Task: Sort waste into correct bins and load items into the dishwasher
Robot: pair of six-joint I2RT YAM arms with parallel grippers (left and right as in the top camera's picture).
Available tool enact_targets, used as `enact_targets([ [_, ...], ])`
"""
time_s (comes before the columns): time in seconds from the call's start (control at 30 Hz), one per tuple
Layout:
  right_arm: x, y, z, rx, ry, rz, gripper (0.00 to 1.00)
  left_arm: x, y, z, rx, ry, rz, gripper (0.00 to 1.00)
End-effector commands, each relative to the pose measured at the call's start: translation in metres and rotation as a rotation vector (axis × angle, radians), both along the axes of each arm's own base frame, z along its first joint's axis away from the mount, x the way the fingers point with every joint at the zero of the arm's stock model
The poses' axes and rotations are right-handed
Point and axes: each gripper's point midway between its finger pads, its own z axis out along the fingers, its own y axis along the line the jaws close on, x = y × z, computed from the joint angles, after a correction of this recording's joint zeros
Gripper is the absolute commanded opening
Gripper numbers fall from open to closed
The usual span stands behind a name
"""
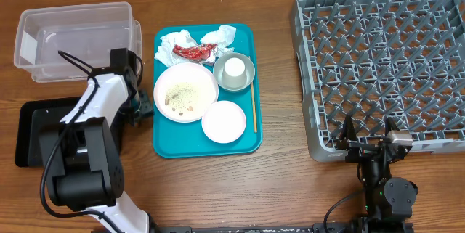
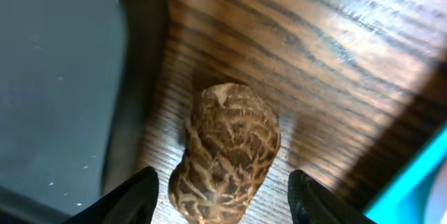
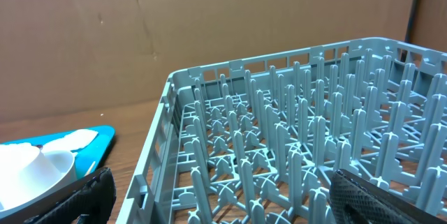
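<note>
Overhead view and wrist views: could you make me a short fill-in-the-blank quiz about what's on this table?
1. The white cup sits inside the grey-rimmed ____.
2. The brown food lump lies on the wooden ____, beside the black tray.
3. The left gripper stands ____ around the lump.
4. The dish rack holds ____ dishes.
Missing words: bowl; table; open; no.

Two bins [image 1: 73,44], one rack [image 1: 305,80], one teal tray [image 1: 249,144], two plates [image 1: 185,91], one cup [image 1: 234,68]

A teal tray [image 1: 166,142] lies on the wooden table [image 1: 280,80].
</note>
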Motion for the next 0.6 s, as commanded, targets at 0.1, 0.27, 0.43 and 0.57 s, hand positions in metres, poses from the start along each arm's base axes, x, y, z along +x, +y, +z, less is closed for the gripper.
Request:
enact_targets([
  [0.1, 0.000, 0.000, -0.001, -0.003, -0.005, 0.002, 1.00, -0.004, -0.001, -0.008, -0.013, 0.013, -0.002, 0.52],
  [0.27, 0.000, 0.000, -0.001, -0.003, -0.005, 0.002, 1.00, -0.001, 0.000, -0.008, -0.011, -0.001, 0.001, 0.50],
  [0.43, 0.000, 0.000, -0.001, -0.004, -0.005, 0.002, 1.00, 0.004, -0.002, -0.009, -0.028, -0.025, 0.009, 0.49],
  [0.57, 0.000, 0.000, -0.001, -0.004, -0.005, 0.002, 1.00, 0.007, -0.003, -0.009, -0.033, -0.036, 0.009, 0.49],
])
